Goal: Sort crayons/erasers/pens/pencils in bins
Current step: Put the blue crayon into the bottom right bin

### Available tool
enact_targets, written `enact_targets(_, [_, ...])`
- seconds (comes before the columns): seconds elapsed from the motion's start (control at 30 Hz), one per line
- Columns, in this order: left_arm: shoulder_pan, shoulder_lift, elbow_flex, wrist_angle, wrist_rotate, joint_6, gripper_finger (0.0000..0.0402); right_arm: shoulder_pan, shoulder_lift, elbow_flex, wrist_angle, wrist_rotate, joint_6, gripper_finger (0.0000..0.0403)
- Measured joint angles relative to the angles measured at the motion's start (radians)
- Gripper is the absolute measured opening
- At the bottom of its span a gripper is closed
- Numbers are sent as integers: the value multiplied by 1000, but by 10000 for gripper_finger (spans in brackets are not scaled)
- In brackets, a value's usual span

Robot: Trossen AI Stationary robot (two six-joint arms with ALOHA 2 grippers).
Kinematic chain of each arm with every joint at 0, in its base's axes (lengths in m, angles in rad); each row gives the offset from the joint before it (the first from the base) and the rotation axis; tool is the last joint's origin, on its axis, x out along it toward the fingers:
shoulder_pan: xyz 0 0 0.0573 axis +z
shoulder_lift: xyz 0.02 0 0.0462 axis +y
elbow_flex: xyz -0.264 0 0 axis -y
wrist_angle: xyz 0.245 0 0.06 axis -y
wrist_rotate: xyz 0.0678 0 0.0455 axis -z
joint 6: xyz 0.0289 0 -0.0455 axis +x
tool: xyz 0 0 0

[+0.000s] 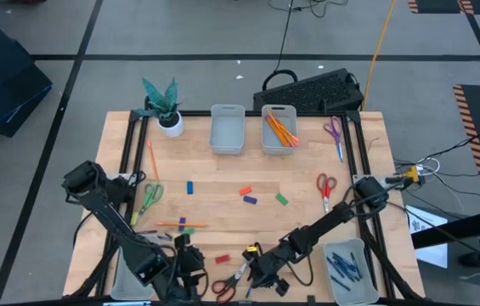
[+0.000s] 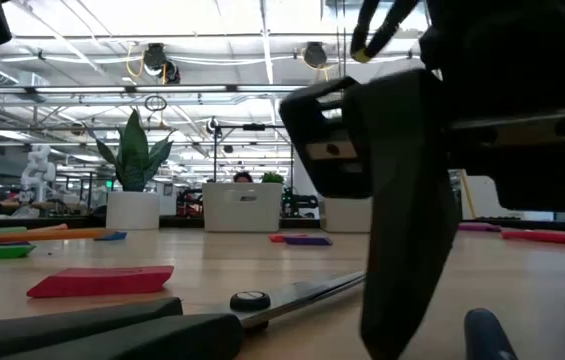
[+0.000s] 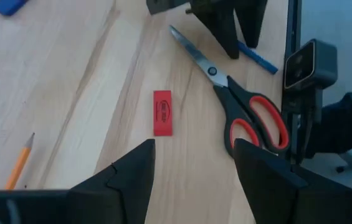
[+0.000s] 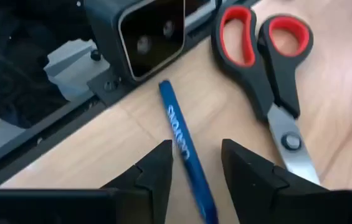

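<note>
My right gripper (image 4: 194,168) stands open low over the table's near edge, a finger on either side of a blue pen (image 4: 185,146) that lies flat on the wood; I see no touch. Red-handled scissors (image 4: 269,68) lie just beside the pen. My left gripper (image 3: 194,180) is open and holds nothing, with a red eraser (image 3: 162,112) lying on the table ahead of it. In the high view the left gripper (image 1: 184,262) and the right gripper (image 1: 261,272) flank that eraser (image 1: 222,258). One bin (image 1: 347,270) at the near right holds pens, and a far bin (image 1: 279,129) holds pencils.
An empty bin (image 1: 227,129) stands at the far middle beside a plant pot (image 1: 170,119). Loose erasers (image 1: 251,200), an orange pencil (image 1: 180,224) and green scissors (image 1: 150,200) lie mid-table. More scissors (image 1: 324,189) lie right. A camera block (image 4: 151,34) stands at the near edge.
</note>
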Motion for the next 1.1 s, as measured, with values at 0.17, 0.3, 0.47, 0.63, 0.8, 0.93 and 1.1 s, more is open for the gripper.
enact_targets(0.17, [9,0,0,1,-9,-7,218,-5,16,1,-27,-2,-13,110])
enact_targets(0.3, [30,-1,0,1,-10,16,218,-4,16,3,-68,-2,-55,83])
enact_targets(0.47, [59,-37,0,-3,-37,78,218,-5,13,1,-132,-2,-84,40])
enact_targets(0.63, [53,-107,0,-15,-127,149,218,7,-48,0,-234,14,-43,12])
enact_targets(0.8, [39,-138,0,-30,-207,169,218,67,-205,-8,-458,139,30,20])
enact_targets(0.93, [41,-136,0,-39,-237,190,218,128,-384,24,-707,199,240,18])
enact_targets(1.1, [77,-136,0,-52,-236,190,218,213,-580,91,-1063,198,725,16])
